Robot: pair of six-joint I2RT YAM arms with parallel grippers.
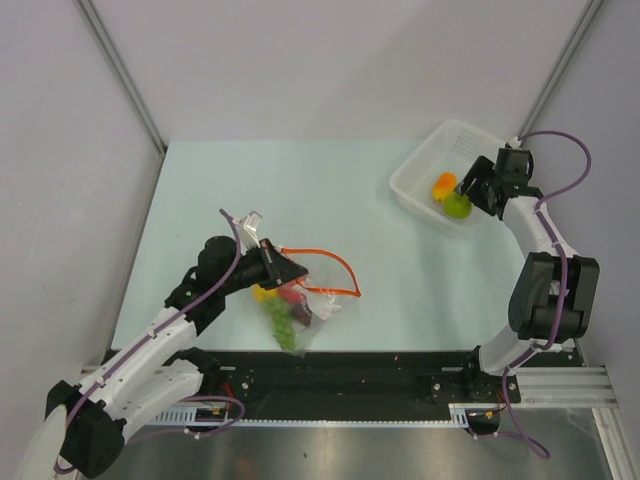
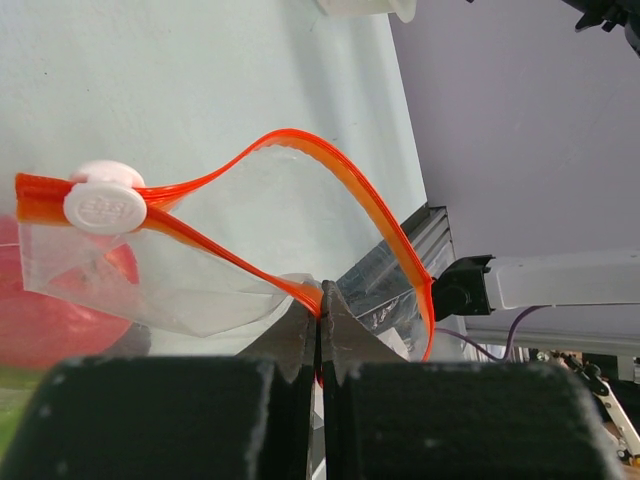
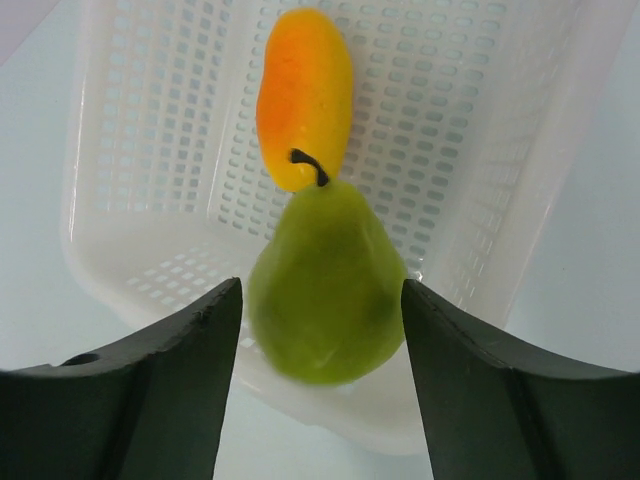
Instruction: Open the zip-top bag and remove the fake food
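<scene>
At the near left of the pale table, we see the left gripper clamped tight on the zip-top bag. In the left wrist view its jaws meet with no gap on the orange-red zip strip at one lip of the mouth. The mouth gapes open, the other lip arching away in a wide loop. A white slider sits on the strip at one end.

Part of the fake food lies inside the bag: a yellow fruit, a red one and the green grapes, pressed close together at the bag's near end.

Over at the far right, the right gripper hangs above the white mesh basket. Its jaws stand wide, with the green pear between them by the basket's near wall. We cannot tell whether the fingers press the pear or merely flank it. An orange-yellow oval fruit lies in the basket, touching the pear's stem end.
</scene>
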